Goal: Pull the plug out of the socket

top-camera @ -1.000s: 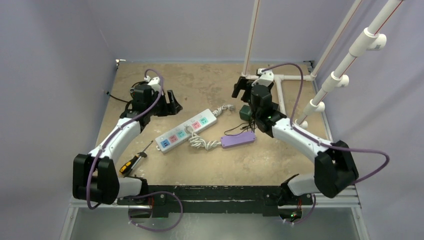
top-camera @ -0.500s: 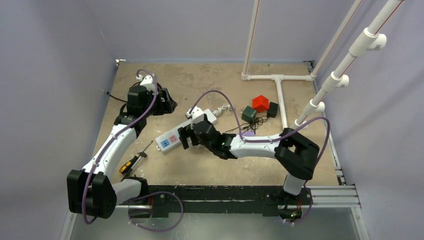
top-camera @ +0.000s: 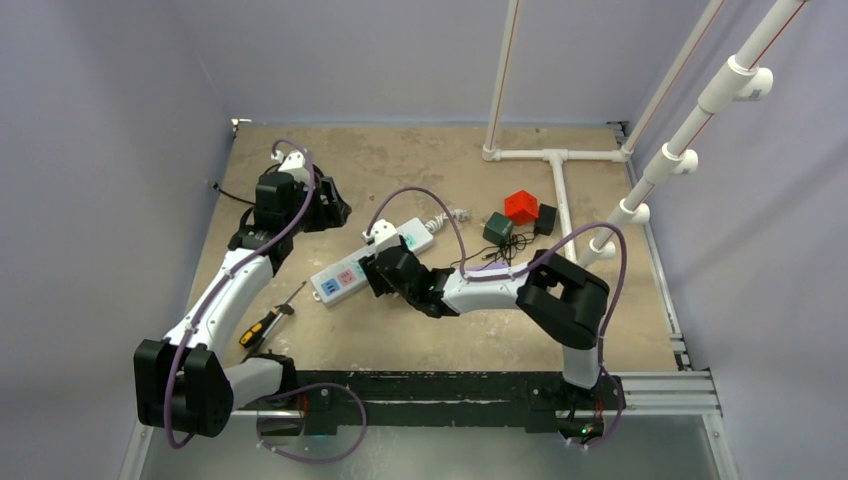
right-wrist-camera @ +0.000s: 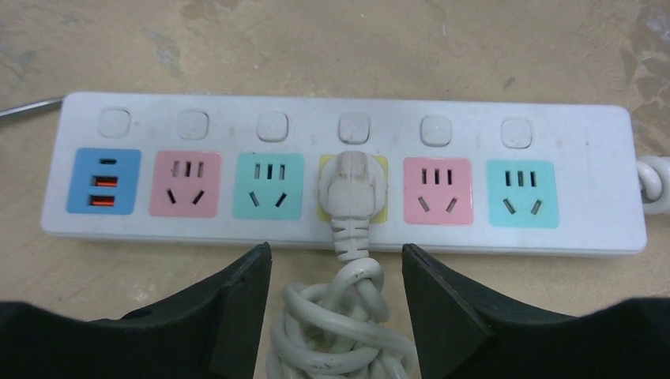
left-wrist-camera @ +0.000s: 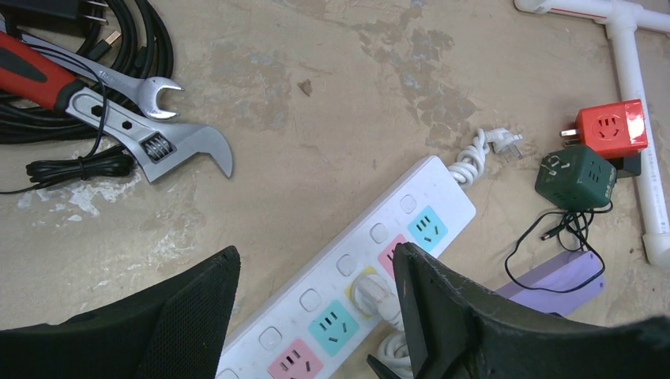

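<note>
Scuffed tan tabletop (top-camera: 400, 170): white plug (right-wrist-camera: 353, 183) seated in power strip (right-wrist-camera: 592, 181); right gripper (right-wrist-camera: 336, 264) released, straddling cord; extraction outstanding.

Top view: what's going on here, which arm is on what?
The right gripper is open and lined up with the white plug, which sits fully seated in the yellow outlet of the socket. Its fingers sit either side of the plug's cord, closed on nothing. The left gripper is open too, hovering off the socket's far side and holding nothing. The plug is not yet pulled.
</note>
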Action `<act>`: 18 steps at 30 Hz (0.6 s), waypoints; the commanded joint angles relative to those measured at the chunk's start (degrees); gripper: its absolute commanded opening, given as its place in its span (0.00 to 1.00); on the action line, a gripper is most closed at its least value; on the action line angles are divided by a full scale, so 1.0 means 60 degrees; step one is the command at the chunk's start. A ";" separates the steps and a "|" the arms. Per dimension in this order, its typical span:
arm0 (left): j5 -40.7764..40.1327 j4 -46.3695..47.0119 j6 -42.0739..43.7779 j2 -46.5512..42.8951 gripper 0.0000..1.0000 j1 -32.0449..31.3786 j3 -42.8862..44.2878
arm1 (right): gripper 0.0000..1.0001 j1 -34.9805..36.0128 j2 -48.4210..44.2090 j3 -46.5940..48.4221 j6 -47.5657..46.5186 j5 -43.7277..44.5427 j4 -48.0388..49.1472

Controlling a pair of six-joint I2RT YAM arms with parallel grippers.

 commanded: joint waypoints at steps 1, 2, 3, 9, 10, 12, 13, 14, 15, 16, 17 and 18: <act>-0.0075 0.0050 -0.0017 0.0024 0.70 0.0067 0.0243 | 0.60 -0.0015 0.0370 0.0568 -0.0378 0.0340 -0.0088; -0.0061 0.0059 -0.0006 0.0039 0.70 0.0067 0.0236 | 0.58 -0.0015 0.0448 0.0605 -0.0425 0.0349 -0.0076; -0.0044 0.0057 -0.0014 0.0060 0.70 0.0067 0.0236 | 0.56 -0.0019 0.0532 0.0631 -0.0479 0.0376 -0.0062; -0.0014 0.0031 0.0040 0.0156 0.71 0.0067 0.0250 | 0.23 -0.0030 0.0755 0.0547 -0.0574 0.0574 0.0109; -0.0013 0.0022 0.0054 0.0150 0.71 0.0067 0.0265 | 0.15 -0.0030 0.0739 0.0483 -0.0574 0.0576 0.0214; 0.0034 -0.0002 0.0095 0.0194 0.71 0.0080 0.0269 | 0.00 -0.0030 0.0723 0.0341 -0.0596 0.0645 0.0461; 0.0087 -0.0006 0.0132 0.0234 0.72 0.0082 0.0272 | 0.00 -0.0030 0.0715 0.0252 -0.0603 0.0733 0.0610; 0.0155 -0.0021 0.0161 0.0297 0.72 0.0082 0.0290 | 0.00 -0.0030 0.0694 0.0159 -0.0611 0.0843 0.0769; 0.0253 -0.0041 0.0179 0.0357 0.73 0.0095 0.0304 | 0.00 -0.0030 0.0662 0.0037 -0.0616 0.0972 0.0958; 0.0336 -0.0049 0.0201 0.0419 0.74 0.0109 0.0314 | 0.00 -0.0030 0.0585 -0.0071 -0.0587 0.1111 0.1159; 0.0470 -0.0043 0.0215 0.0496 0.75 0.0131 0.0322 | 0.00 -0.0030 0.0476 -0.0208 -0.0545 0.1301 0.1376; 0.0637 -0.0042 0.0237 0.0574 0.76 0.0170 0.0345 | 0.00 -0.0030 0.0335 -0.0358 -0.0468 0.1518 0.1590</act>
